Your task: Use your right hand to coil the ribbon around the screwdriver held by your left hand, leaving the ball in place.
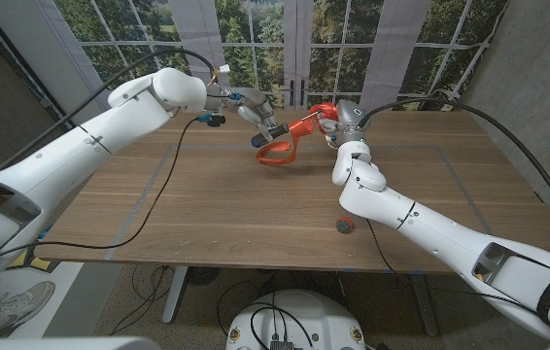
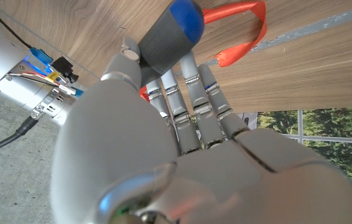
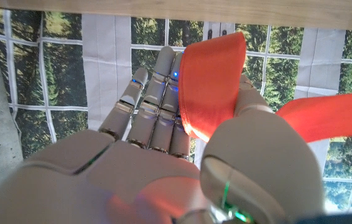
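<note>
Head view shows my left hand (image 1: 253, 110) gripping the screwdriver (image 1: 277, 132) over the table (image 1: 207, 209). My right hand (image 1: 338, 122) grips the orange ribbon (image 1: 285, 146) just beside the screwdriver. The ball (image 1: 343, 227) sits near the table's front edge.

The things are carried by a rectangular wooden table with a brown grain top (image 1: 236, 209). On its surface there are thin lines of pale tape (image 1: 149, 190) that mark a large rectangle. A small round ball, grey with a red patch (image 1: 343, 227), lies on the top near the front edge, on the robot's right side. Near the far middle, the lower loop of a flat orange-red ribbon (image 1: 277, 156) seems to touch the wood; I cannot tell it for sure.
</note>
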Motion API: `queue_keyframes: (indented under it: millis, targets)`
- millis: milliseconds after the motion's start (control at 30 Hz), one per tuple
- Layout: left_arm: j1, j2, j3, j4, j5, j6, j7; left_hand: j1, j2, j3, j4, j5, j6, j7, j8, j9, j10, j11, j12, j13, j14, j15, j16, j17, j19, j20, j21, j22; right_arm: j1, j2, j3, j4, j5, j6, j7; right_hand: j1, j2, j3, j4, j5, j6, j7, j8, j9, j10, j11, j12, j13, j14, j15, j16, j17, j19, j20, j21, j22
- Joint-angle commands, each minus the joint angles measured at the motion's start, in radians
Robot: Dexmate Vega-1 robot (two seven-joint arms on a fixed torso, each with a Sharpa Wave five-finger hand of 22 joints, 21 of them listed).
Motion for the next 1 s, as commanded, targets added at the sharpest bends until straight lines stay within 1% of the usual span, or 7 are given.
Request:
queue_keyframes:
  millis: [33, 67, 333, 367, 567, 833, 1000]
  targets:
    - [-0.025, -0.015, 0.030, 0.042, 0.007, -0.016, -0.049, 0.097, 0.100, 0.037, 0.006, 0.006, 0.074, 0.029, 0.001, 0.113, 0.090, -0.083, 0.003, 0.260, 0.124, -0.220, 0.006, 0.001, -0.006, 0.000, 0.006, 0.001, 0.014, 0.006, -0.007, -0.010, -0.040, 0.062, -0.015, 0.162, 0.150, 0.007, 0.001, 0.002, 0.105, -0.046, 0.156, 0.072, 0.013, -0.002, 0.005, 0.003, 0.044, -0.058, -0.001, 0.004, 0.012, -0.001, -0.001, 0.003]
    - [-0.024, -0.016, 0.028, 0.045, 0.005, -0.018, -0.048, 0.098, 0.100, 0.037, 0.006, 0.006, 0.074, 0.029, 0.001, 0.113, 0.090, -0.083, 0.003, 0.261, 0.124, -0.220, 0.006, 0.003, -0.007, 0.000, 0.007, 0.001, 0.019, 0.001, -0.010, -0.014, -0.042, 0.067, -0.001, 0.162, 0.150, 0.007, 0.001, 0.002, 0.105, -0.046, 0.156, 0.071, 0.012, -0.002, 0.004, 0.003, 0.043, -0.058, -0.001, 0.005, 0.012, -0.002, -0.001, 0.003]
    - [-0.037, -0.024, 0.041, 0.069, 0.016, -0.023, -0.067, 0.098, 0.100, 0.034, 0.007, 0.006, 0.075, 0.031, -0.002, 0.116, 0.094, -0.082, -0.002, 0.258, 0.123, -0.218, 0.007, 0.002, -0.009, 0.000, 0.015, 0.000, 0.036, 0.019, -0.012, 0.009, -0.072, 0.099, 0.004, 0.160, 0.148, 0.008, 0.002, 0.002, 0.105, -0.048, 0.157, 0.070, 0.010, -0.004, 0.004, 0.002, 0.044, -0.058, -0.004, 0.007, 0.012, -0.003, -0.001, 0.003]
    - [-0.038, -0.024, 0.043, 0.070, 0.016, -0.020, -0.069, 0.099, 0.100, 0.034, 0.006, 0.006, 0.075, 0.031, -0.002, 0.117, 0.095, -0.081, -0.001, 0.259, 0.122, -0.218, 0.007, 0.001, -0.009, 0.001, 0.016, -0.001, 0.041, 0.024, -0.015, 0.012, -0.080, 0.091, 0.008, 0.160, 0.149, 0.008, 0.002, 0.002, 0.105, -0.049, 0.157, 0.070, 0.010, -0.004, 0.005, 0.003, 0.044, -0.058, -0.004, 0.007, 0.012, -0.003, -0.001, 0.003]
    - [-0.051, -0.034, 0.057, 0.095, 0.033, -0.026, -0.079, 0.099, 0.102, 0.033, 0.008, 0.006, 0.075, 0.031, -0.004, 0.120, 0.095, -0.082, -0.003, 0.261, 0.121, -0.217, 0.008, 0.002, -0.012, 0.002, 0.020, -0.002, 0.049, 0.034, -0.008, 0.022, -0.096, 0.108, 0.010, 0.159, 0.148, 0.009, 0.002, 0.002, 0.105, -0.048, 0.158, 0.069, 0.011, -0.004, 0.006, 0.003, 0.045, -0.059, -0.007, 0.008, 0.012, -0.003, -0.002, 0.003]
    - [-0.061, -0.054, 0.067, 0.136, 0.037, -0.040, -0.084, 0.101, 0.101, 0.031, 0.007, 0.007, 0.077, 0.031, -0.007, 0.122, 0.096, -0.082, -0.006, 0.261, 0.123, -0.218, 0.008, 0.000, -0.013, 0.001, 0.028, -0.003, 0.048, 0.041, 0.006, 0.029, -0.106, 0.144, 0.007, 0.158, 0.148, 0.009, 0.002, 0.002, 0.106, -0.048, 0.159, 0.068, 0.010, -0.005, 0.007, 0.004, 0.046, -0.059, -0.009, 0.010, 0.012, -0.004, -0.002, 0.003]
    - [-0.071, -0.067, 0.076, 0.157, 0.046, -0.042, -0.086, 0.102, 0.101, 0.030, 0.006, 0.007, 0.077, 0.030, -0.010, 0.122, 0.096, -0.083, -0.007, 0.264, 0.123, -0.217, 0.008, -0.002, -0.015, 0.003, 0.032, -0.003, 0.051, 0.045, 0.002, 0.029, -0.134, 0.152, -0.002, 0.159, 0.147, 0.009, 0.001, 0.002, 0.105, -0.049, 0.159, 0.068, 0.011, -0.005, 0.007, 0.003, 0.044, -0.060, -0.010, 0.012, 0.013, -0.004, -0.002, 0.003]
